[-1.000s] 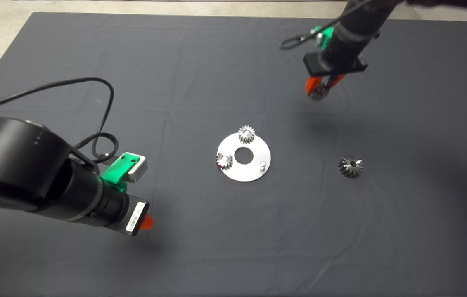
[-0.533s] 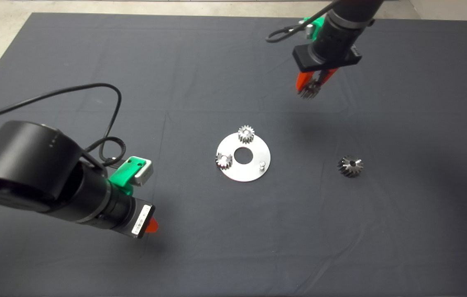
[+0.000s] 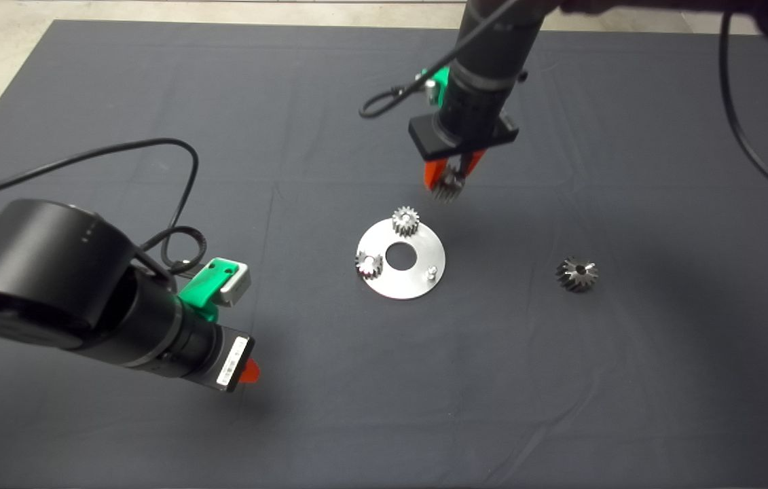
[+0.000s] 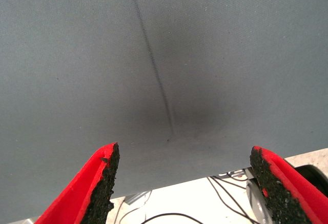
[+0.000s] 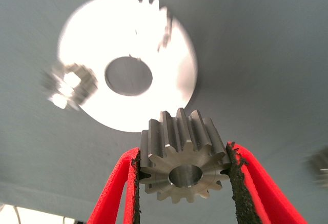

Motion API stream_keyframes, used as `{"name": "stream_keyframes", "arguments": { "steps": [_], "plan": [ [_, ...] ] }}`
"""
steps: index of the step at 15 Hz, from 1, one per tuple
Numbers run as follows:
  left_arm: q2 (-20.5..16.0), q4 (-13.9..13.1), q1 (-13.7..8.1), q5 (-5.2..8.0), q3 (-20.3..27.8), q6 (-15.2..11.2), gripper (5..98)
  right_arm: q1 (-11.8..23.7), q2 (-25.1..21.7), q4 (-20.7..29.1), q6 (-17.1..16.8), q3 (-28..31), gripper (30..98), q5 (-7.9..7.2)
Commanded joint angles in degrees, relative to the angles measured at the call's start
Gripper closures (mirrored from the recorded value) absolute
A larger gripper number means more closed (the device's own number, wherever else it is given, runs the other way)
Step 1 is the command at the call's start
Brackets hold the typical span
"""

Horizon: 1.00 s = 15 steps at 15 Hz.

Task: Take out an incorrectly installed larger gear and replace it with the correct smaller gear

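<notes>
The small gear point(image 5: 182, 161) is pinched between the two red fingers point(image 5: 247, 180) of the right gripper point(image 3: 448, 178), with a black pad pressing on each side of its teeth. It hangs in the air, off the mat point(image 3: 329, 380). Its round hole faces the wrist camera. The right gripper is just past the far edge of the disc point(image 3: 401, 259), close to it but not touching. The disc is a flat shiny ring with a big hole in the middle. Two more gears sit on the disc: one point(image 3: 406, 221) at its far edge, nearest the right gripper, and one point(image 3: 369, 263) at its left edge. A little pin point(image 3: 431, 272) stands bare on the right side of the disc. The big gear point(image 3: 576, 274) lies by itself on the mat, well apart to the right of the disc. The left gripper point(image 4: 182, 193) waits well off to the left of the disc, nearer the front, with its fingers spread wide and nothing between them. It looks down on bare mat.
</notes>
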Motion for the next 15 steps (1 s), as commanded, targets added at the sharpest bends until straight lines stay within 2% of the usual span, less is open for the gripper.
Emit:
{"name": "stream_keyframes", "arguments": {
  "steps": [1, 3, 8, 10, 13, 15],
  "plan": [
    [-0.2, 0.2, 0.1, 4.00, 1.6, -1.8, 39.4, -5.5, -0.9, 1.7, 2.1, 2.5, 93.7, -4.63],
    [-0.2, 0.2, 0.1, 4.00, 1.7, -1.9, 39.4, -5.8, -1.8, 1.4, 3.2, 4.2, 93.7, -4.72],
    [0.2, 0.2, 0.1, 4.00, 1.5, -1.9, 39.4, -5.4, -1.5, 0.5, 3.4, 4.6, 93.7, -4.89],
    [0.5, 0.2, 0.1, 4.00, 1.0, -1.9, 39.4, -4.5, -1.8, -2.6, 3.7, 6.9, 93.6, -4.81],
    [0.2, 0.3, 0.1, 4.00, 1.5, -1.9, 39.4, -4.3, -3.7, -8.8, 8.1, 13.8, 93.6, -4.81],
    [0.2, 0.4, 0.3, 4.00, 1.5, -1.9, 39.4, -4.4, -3.8, -11.1, 8.6, 15.4, 93.7, -4.81]
  ]
}}
